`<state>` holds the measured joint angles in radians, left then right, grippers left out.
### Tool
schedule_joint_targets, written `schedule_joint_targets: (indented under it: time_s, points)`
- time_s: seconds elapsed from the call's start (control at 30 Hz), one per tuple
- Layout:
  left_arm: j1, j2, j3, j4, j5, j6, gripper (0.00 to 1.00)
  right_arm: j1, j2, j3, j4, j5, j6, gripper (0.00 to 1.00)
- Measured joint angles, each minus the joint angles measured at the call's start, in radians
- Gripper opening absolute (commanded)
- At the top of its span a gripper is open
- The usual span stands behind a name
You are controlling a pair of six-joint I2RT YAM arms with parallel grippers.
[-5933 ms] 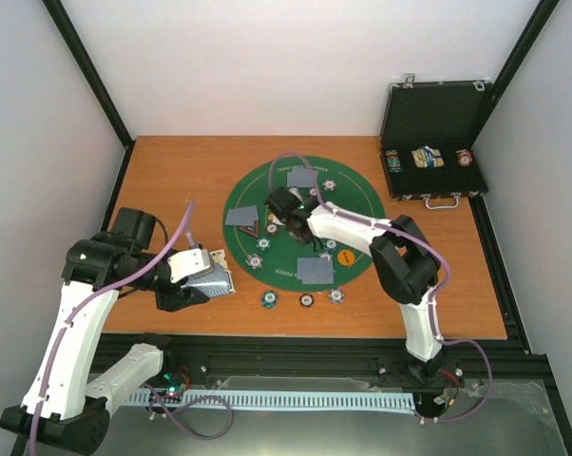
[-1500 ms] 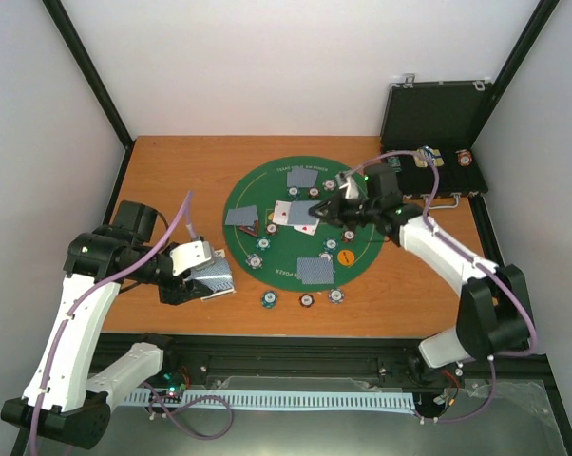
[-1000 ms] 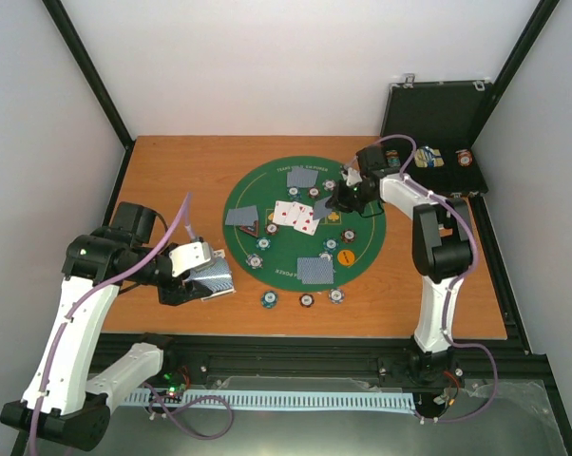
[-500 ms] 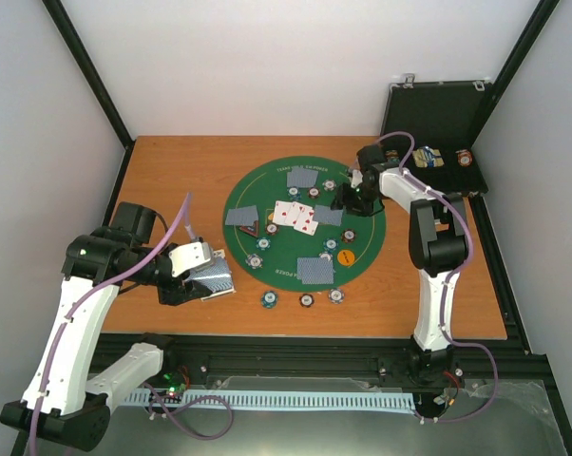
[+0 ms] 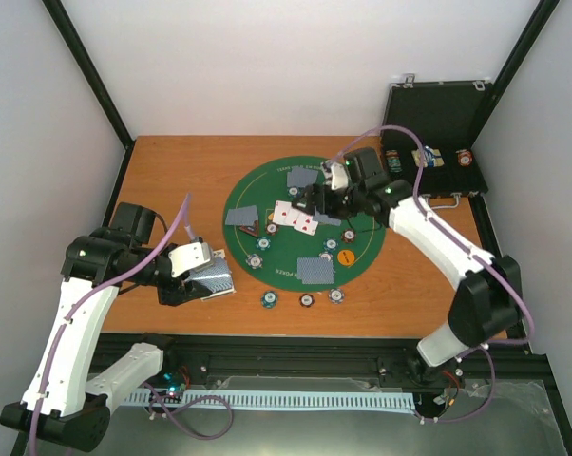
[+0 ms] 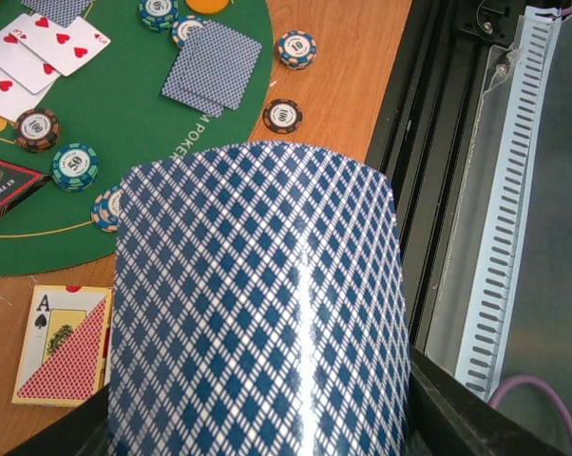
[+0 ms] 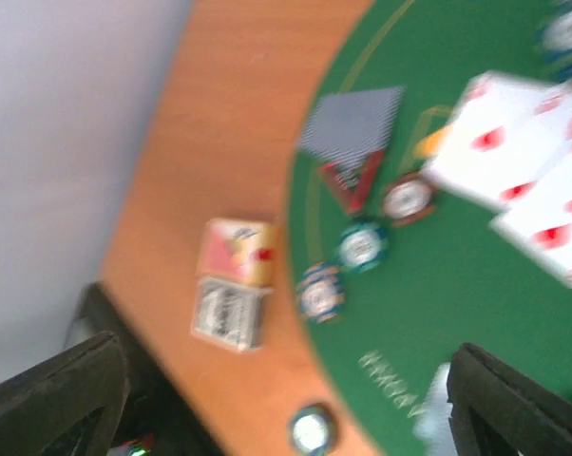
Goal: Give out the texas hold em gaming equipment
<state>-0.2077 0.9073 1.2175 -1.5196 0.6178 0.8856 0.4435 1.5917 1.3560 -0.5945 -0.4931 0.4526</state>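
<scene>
One deck (image 6: 257,313), clamped in the left gripper (image 5: 199,281), hides its fingers. Right gripper (image 7: 286,408) gapes empty; its view blurred.

Plain white walls (image 5: 267,66) enclose an orange-brown wooden counter (image 5: 172,176); black frame posts (image 5: 88,74) rise at 2 back corners; light is even

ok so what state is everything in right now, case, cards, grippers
black case: open, lid up
deck: face down, clamped in the left gripper
face-up cards: lying flat on the green mat
dealt pairs: face down, flat
right gripper: open, empty, above the mat
</scene>
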Motion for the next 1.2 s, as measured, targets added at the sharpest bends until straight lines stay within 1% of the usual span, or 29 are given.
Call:
schedule_joint_targets:
  time_s: [0.1,0.23,0.47,0.63,0.8,1.03,1.2]
  points:
    - [0.0,-0.003,0.0,0.0,0.0,0.0,0.13,0.066,-0.106,-0.105,0.102,-0.113,0.085,0.99]
    - [0.0,-0.011,0.0,0.0,0.0,0.0,0.13,0.151,-0.203,-0.204,0.235,-0.203,0.206,1.0]
    - [0.0,-0.013,0.0,0.0,0.001,0.0,0.13,0.351,-0.249,-0.251,0.428,-0.262,0.351,0.99]
    - [0.0,-0.011,0.0,0.0,0.003,0.0,0.13,0.437,-0.244,-0.291,0.526,-0.263,0.418,0.98]
    - [0.0,-0.006,0.001,0.0,0.008,-0.001,0.13,0.51,-0.197,-0.291,0.606,-0.263,0.463,0.97]
    - [0.0,-0.002,0.003,0.0,0.014,-0.001,0.13,0.566,-0.084,-0.28,0.69,-0.27,0.518,0.94]
    - [0.0,-0.002,0.016,-0.003,0.016,0.0,0.13,0.581,-0.026,-0.249,0.746,-0.283,0.557,0.93]
